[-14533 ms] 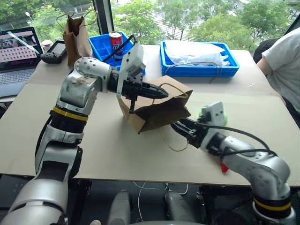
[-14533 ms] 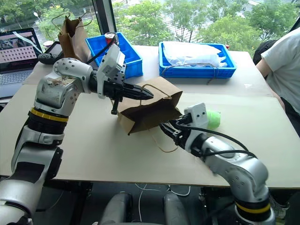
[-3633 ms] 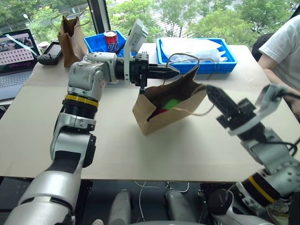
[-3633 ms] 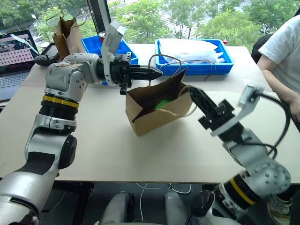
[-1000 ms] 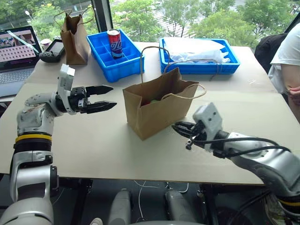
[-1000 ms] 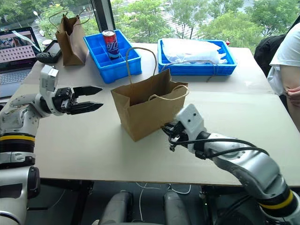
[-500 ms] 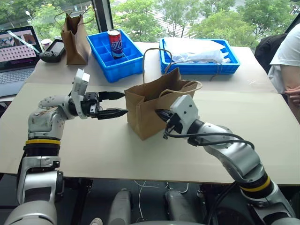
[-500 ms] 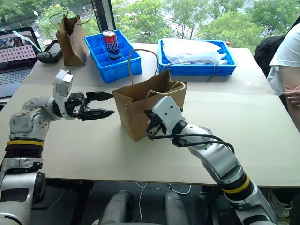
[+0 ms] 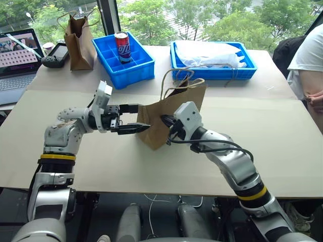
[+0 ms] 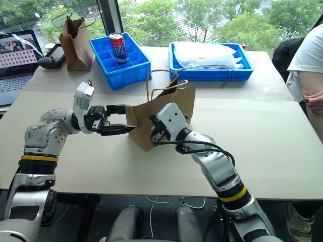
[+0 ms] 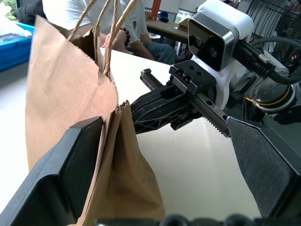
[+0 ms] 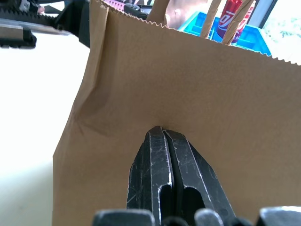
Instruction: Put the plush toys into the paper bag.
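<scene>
The light brown paper bag [image 9: 177, 112] stands upright mid-table with its cord handles [image 9: 174, 83] up. The plush toys are hidden from view. My left gripper [image 9: 137, 118] is open and level, with the bag's near left edge between its fingers [image 11: 82, 162]; one finger lies against the bag's side and the other stands well off it. My right gripper [image 9: 166, 122] is shut, and its fingertips [image 12: 160, 134] press flat against the bag's front wall [image 12: 188, 84]. In the left wrist view the right gripper [image 11: 162, 101] shows beside the bag.
At the back left stand a darker, taller paper bag [image 9: 78, 38], a blue divided bin [image 9: 128, 63] holding a soda can [image 9: 122, 46], a laptop [image 9: 17, 55] and a black device [image 9: 55, 55]. A blue tray [image 9: 214, 73] with white plastic sits behind. A person [image 9: 308, 65] sits at the right.
My left gripper has moved right until its fingers straddle the bag's edge. My right gripper has slid left and forward onto the bag's front wall. The bag has turned and shifted slightly.
</scene>
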Robot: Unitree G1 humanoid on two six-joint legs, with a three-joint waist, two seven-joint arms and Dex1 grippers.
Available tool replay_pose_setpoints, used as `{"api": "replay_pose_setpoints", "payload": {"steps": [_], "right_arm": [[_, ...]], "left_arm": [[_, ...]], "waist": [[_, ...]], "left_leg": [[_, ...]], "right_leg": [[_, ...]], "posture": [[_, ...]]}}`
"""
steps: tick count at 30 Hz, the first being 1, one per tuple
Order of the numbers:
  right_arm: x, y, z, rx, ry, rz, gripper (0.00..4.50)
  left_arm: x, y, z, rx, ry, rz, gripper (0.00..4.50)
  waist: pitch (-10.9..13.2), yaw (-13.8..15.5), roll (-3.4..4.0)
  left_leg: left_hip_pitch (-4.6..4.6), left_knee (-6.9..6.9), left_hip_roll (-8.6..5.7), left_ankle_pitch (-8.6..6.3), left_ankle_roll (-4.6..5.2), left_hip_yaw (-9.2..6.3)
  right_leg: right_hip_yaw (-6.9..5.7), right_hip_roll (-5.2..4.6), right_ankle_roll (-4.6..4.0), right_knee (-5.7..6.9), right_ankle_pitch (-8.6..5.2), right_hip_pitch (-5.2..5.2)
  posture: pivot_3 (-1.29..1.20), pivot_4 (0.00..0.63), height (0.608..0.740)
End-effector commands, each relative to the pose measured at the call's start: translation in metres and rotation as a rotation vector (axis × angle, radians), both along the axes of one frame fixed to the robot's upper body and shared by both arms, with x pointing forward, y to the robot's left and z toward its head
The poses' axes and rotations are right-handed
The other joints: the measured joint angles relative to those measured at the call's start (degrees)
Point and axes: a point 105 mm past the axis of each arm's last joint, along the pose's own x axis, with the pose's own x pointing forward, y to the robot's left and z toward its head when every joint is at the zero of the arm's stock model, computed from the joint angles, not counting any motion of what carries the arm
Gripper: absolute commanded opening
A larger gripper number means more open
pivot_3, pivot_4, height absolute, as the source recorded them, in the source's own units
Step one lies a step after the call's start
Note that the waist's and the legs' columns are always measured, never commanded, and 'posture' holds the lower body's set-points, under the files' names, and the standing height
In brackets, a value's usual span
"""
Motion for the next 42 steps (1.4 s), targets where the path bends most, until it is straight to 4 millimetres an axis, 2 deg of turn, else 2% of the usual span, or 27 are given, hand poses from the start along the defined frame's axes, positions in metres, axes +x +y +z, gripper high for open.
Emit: {"api": "replay_pose_setpoints", "payload": {"steps": [1, 9, 10, 16, 19, 22, 24, 28, 30, 36, 38, 42], "right_arm": [[-0.002, 0.000, 0.015, 0.035, -0.061, 0.004, 0.00], [-0.003, -0.001, 0.014, 0.048, -0.054, -0.010, 0.00], [-0.004, -0.002, 0.014, 0.050, -0.051, -0.011, 0.00], [-0.006, -0.001, 0.012, 0.046, -0.039, -0.009, 0.00], [-0.015, -0.011, 0.012, 0.026, -0.010, 0.008, 0.00], [-0.045, -0.038, 0.003, -0.001, 0.151, 0.095, 0.00], [-0.068, -0.069, -0.008, -0.011, 0.317, 0.112, 0.00], [-0.085, -0.134, -0.016, -0.057, 0.439, -0.057, 0.00], [-0.093, -0.157, -0.020, -0.091, 0.487, -0.128, 0.00], [-0.110, -0.185, -0.028, -0.124, 0.558, -0.231, 0.00], [-0.115, -0.191, -0.032, -0.134, 0.579, -0.255, 0.00], [-0.122, -0.206, -0.037, -0.150, 0.602, -0.315, 0.00]], "left_arm": [[0.008, 0.001, -0.006, 0.098, -0.088, 0.041, 3.14], [0.023, -0.009, -0.003, 0.055, -0.130, 0.085, 0.20], [0.024, -0.010, -0.003, 0.045, -0.128, 0.090, 0.09], [0.025, -0.017, -0.001, 0.029, -0.127, 0.062, 0.09], [0.026, -0.013, 0.001, 0.058, -0.155, 0.037, 0.09], [0.027, -0.006, 0.014, 0.052, -0.231, -0.016, 0.09], [0.021, -0.005, 0.023, 0.042, -0.253, -0.104, 0.09], [0.006, -0.013, 0.036, 0.047, -0.297, -0.269, 0.09], [-0.003, -0.016, 0.038, 0.076, -0.389, -0.332, 0.09], [-0.010, -0.022, 0.043, 0.138, -0.418, -0.441, 0.09], [-0.016, -0.026, 0.050, 0.106, -0.404, -0.483, 0.09], [-0.037, -0.035, 0.079, -0.025, -0.417, -0.585, 0.09]], "waist": [[0.0, 0.0, 0.00], [0.0, 0.1, 0.00], [0.0, 0.1, 0.00], [0.0, 0.0, 0.00], [0.0, 0.0, 0.00], [0.0, 0.5, 0.00], [0.0, 1.3, -0.01], [0.0, 1.6, -0.01], [0.0, 1.5, -0.01], [0.0, 0.7, -0.02], [0.0, 0.6, -0.02], [0.0, 0.5, -0.03]], "left_leg": [[0.00, 0.00, 0.00, 0.00, 0.00, 0.00], [0.00, 0.00, -0.02, 0.00, 0.00, 0.00], [0.00, 0.00, -0.02, 0.00, 0.00, 0.00], [0.00, 0.00, -0.01, 0.00, 0.00, 0.00], [0.00, 0.00, -0.01, 0.00, 0.00, -0.01], [-0.01, -0.01, -0.04, 0.00, 0.00, 0.00], [-0.08, -0.01, -0.08, 0.00, 0.00, -0.04], [-0.09, -0.03, -0.08, -0.01, 0.01, -0.05], [-0.01, -0.03, -0.08, -0.01, 0.01, -0.05], [0.25, -0.07, -0.02, -0.01, 0.01, 0.00], [0.24, -0.07, -0.03, -0.01, 0.01, 0.02], [0.18, -0.06, -0.04, -0.01, 0.01, 0.01]], "right_leg": [[0.00, 0.00, 0.00, 0.00, 0.00, 0.00], [0.00, -0.01, 0.00, 0.00, 0.00, 0.01], [0.00, -0.01, 0.00, 0.00, 0.00, 0.01], [0.00, 0.00, 0.00, 0.00, 0.00, 0.01], [-0.01, 0.00, 0.00, 0.01, 0.00, 0.00], [-0.01, -0.02, 0.01, -0.03, 0.00, 0.02], [-0.03, -0.05, 0.01, -0.11, -0.01, 0.04], [-0.06, -0.06, 0.01, -0.22, -0.01, 0.11], [-0.03, -0.06, 0.03, -0.18, -0.02, 0.17], [0.06, 0.02, 0.06, -0.09, -0.04, 0.27], [0.09, 0.01, 0.17, -0.09, -0.10, 0.26], [0.07, 0.00, 0.29, -0.12, -0.18, 0.26]], "posture": [[0.00, 0.150, 0.694], [0.00, 0.150, 0.694], [0.00, 0.150, 0.694], [0.00, 0.150, 0.694], [0.00, 0.150, 0.694], [0.00, 0.150, 0.694], [0.00, 0.150, 0.694], [0.00, 0.150, 0.694], [0.00, 0.150, 0.694], [0.00, 0.150, 0.694], [0.00, 0.150, 0.694], [0.00, 0.150, 0.694]]}}
